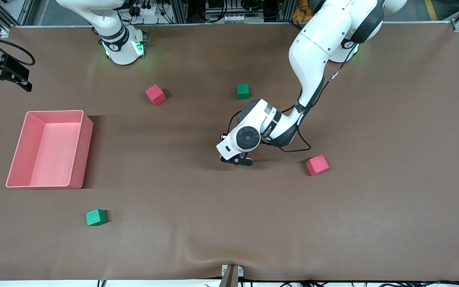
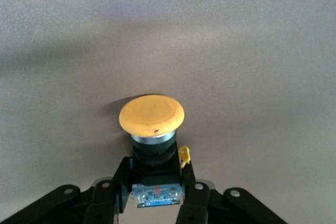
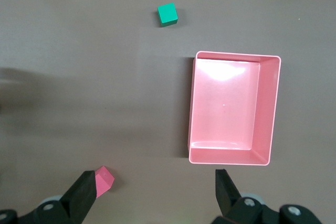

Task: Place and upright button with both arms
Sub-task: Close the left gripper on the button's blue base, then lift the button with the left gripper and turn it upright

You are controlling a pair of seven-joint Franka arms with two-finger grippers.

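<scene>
In the left wrist view my left gripper (image 2: 156,176) is shut on the button (image 2: 151,115). Its fingers (image 2: 122,174) clamp the black blocky body, and the round orange cap points away from the palm, close over the brown table. Seen from the front, the left gripper (image 1: 236,160) is low over the middle of the table and the wrist hides the button. My right gripper (image 3: 155,182) is open and empty, high above the table near the right arm's end, where that arm waits.
A pink bin (image 1: 50,148) stands toward the right arm's end. A red cube (image 1: 317,165) lies beside the left gripper, toward the left arm's end. Another red cube (image 1: 155,95) and a green cube (image 1: 243,91) lie nearer the bases. A second green cube (image 1: 95,217) lies near the front.
</scene>
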